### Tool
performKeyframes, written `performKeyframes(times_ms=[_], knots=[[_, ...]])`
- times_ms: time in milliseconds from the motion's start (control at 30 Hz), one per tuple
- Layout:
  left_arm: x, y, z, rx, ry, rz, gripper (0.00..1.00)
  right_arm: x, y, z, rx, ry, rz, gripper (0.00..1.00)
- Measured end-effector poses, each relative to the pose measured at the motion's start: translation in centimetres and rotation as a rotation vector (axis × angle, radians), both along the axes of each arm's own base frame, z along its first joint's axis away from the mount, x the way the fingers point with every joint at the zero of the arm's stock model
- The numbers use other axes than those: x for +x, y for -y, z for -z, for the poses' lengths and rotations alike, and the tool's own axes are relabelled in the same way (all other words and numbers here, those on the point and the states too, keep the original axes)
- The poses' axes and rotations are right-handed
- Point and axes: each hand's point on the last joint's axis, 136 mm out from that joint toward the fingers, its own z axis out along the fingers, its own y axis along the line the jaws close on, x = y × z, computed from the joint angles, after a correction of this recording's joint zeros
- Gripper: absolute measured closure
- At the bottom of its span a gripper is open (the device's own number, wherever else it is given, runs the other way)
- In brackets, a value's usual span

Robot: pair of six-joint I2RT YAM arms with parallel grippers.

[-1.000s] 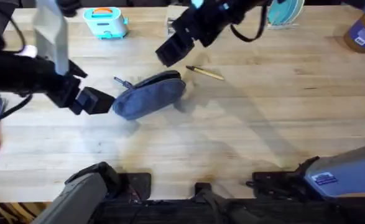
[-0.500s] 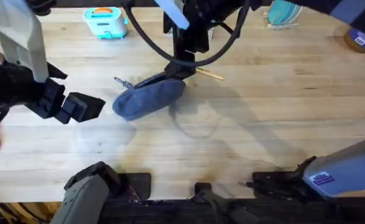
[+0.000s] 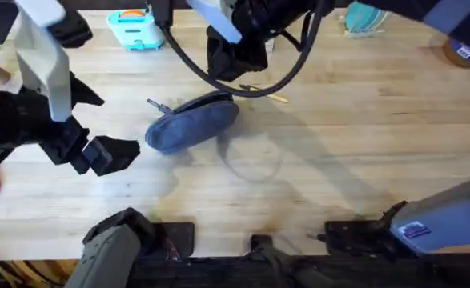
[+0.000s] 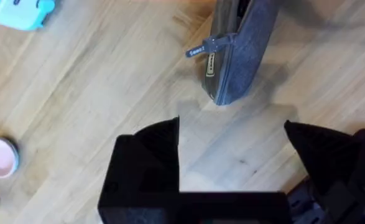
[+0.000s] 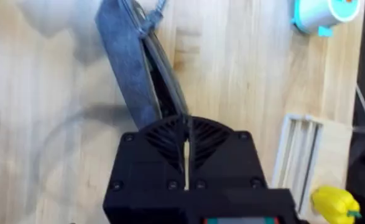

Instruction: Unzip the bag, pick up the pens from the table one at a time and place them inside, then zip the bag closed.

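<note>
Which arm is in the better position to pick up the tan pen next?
Probably the right. The right gripper, fingers closed, hovers beside the tan pen past the bag. The left gripper, open, is off the bag's other end, away from the pen.

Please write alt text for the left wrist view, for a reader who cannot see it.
A blue-grey bag lies on the wooden table, its zipper pull sticking out to one side. The left gripper is open and apart from the bag's near end. A teal toy toaster sits at one corner.
</note>
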Motion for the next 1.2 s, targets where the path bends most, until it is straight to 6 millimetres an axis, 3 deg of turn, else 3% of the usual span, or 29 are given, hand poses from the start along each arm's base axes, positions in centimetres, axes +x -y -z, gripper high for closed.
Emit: performKeyframes(times_ms=[267, 633, 833, 1200], knots=[[0.0, 0.4, -0.1, 0.014, 0.026, 0.07, 0.006, -1.4, -1.3, 0.0, 0.07, -0.079, -0.067, 0.968], [0.0, -0.2, -0.2, 0.027, 0.043, 0.068, 0.007, -1.4, -2.6, 5.5, 0.049, -0.252, -0.098, 0.967], [-0.1, -1.1, -0.3, 0.024, 0.045, 0.018, 0.007, -1.1, -3.2, 6.9, 0.049, -0.275, -0.103, 0.968], [-0.2, -0.9, -0.3, 0.01, 0.042, 0.02, 0.008, -0.1, -4.0, 9.9, 0.037, -0.296, -0.102, 0.967]])
